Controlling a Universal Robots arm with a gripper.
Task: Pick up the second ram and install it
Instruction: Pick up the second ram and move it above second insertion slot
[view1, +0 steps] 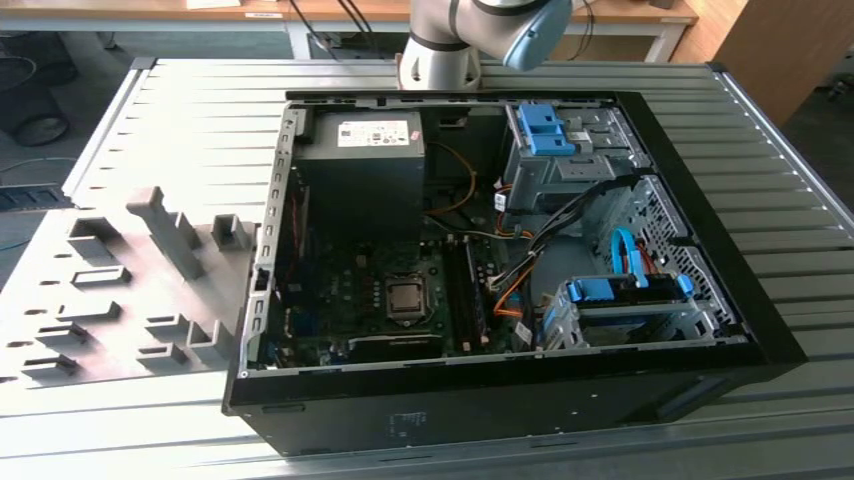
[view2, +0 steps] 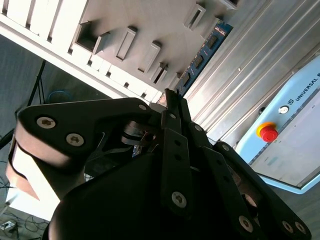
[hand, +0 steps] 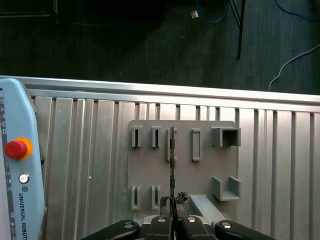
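The second ram (hand: 171, 150) is in the air above the table with the grey fixture plate (hand: 150, 170). The gripper (hand: 173, 202) is holding it, fingers shut on the board. The open computer case (view1: 507, 410) is lying beside the plate, holding its motherboard (view1: 360, 300).

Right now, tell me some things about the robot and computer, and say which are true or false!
1. The black gripper is shut on the long, narrow blue-green memory board. True.
2. The black computer case has its side closed. False: it is open, its green circuit board showing.
3. The pale blue control box has a round red button. True.
4. The grey plastic fixture plate lies inside the case. False: it lies on the ribbed metal table, beside the case.
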